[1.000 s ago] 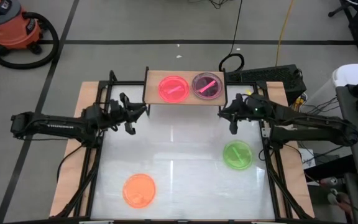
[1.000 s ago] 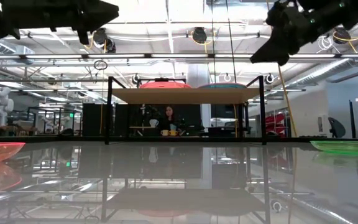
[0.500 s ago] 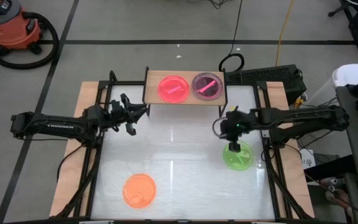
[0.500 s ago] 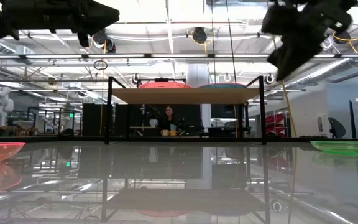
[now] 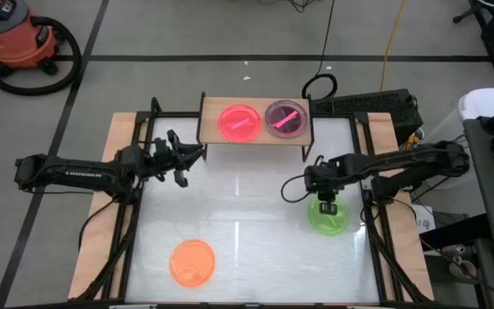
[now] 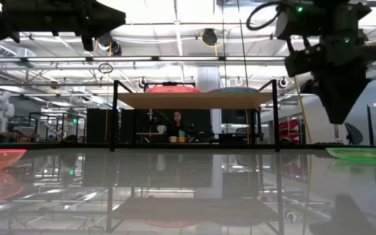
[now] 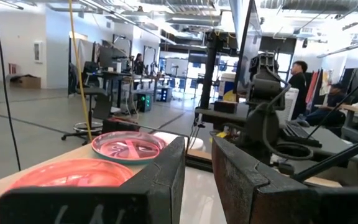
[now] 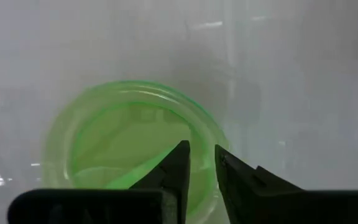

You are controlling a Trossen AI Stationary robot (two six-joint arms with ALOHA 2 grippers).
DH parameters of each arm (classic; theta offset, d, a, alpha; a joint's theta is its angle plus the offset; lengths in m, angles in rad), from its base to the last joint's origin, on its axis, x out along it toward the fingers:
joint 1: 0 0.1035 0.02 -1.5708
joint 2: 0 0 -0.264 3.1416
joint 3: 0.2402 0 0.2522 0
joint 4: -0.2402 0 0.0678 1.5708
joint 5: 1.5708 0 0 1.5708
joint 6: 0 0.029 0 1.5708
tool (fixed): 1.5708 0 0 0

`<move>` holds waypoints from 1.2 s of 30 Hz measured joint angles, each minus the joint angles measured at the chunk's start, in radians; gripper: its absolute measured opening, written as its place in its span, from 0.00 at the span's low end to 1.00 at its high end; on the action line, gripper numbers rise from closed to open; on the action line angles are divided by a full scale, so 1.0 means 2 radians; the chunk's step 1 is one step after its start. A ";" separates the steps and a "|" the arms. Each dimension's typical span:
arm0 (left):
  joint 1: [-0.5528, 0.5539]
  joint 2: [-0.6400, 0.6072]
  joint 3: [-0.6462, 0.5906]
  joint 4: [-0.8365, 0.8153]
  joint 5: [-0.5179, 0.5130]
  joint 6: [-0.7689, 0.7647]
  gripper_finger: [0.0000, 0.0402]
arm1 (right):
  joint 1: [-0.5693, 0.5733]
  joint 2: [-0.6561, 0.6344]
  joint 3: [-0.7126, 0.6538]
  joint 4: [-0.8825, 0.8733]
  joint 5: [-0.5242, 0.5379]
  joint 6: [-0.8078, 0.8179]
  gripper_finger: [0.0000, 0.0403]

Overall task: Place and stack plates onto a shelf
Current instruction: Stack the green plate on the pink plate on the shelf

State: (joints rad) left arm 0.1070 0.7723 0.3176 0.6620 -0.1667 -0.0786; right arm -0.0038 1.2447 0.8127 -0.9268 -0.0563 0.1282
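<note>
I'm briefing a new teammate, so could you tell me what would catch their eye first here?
Probably the bright plates: a pink plate and a darker purple-looking one side by side on the wooden shelf at the table's far edge. Next, the right gripper poised over the green plate, fingers nearly together. An orange plate lies alone near the front left.

Shelf [image 5: 207, 129] — two plates [image 5: 239, 123]; table [image 5: 247, 202] — two

Four plates in all: one pink plate [image 5: 239, 123] and one purplish plate [image 5: 284, 118] on the single shelf [image 5: 209, 130]; one green plate [image 5: 328, 215] at four o'clock and one orange plate [image 5: 192, 262] at seven o'clock on the tabletop [image 5: 247, 206].
</note>
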 joint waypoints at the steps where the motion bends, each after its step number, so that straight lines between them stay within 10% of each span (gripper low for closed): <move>1: 0.000 0.000 0.000 -0.002 0.000 0.000 0.21 | -0.003 0.003 0.000 0.000 0.000 -0.003 0.17; 12: 0.000 0.000 0.000 -0.008 0.000 -0.005 0.21 | -0.025 0.039 -0.027 0.037 0.001 -0.031 0.34; 36: 0.000 0.000 0.000 -0.008 0.000 -0.006 0.21 | -0.050 0.041 -0.080 0.122 -0.014 -0.018 0.32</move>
State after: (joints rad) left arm 0.1069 0.7723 0.3180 0.6460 -0.1669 -0.0902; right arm -0.1040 1.3270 0.6537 -0.6838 -0.0853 0.0929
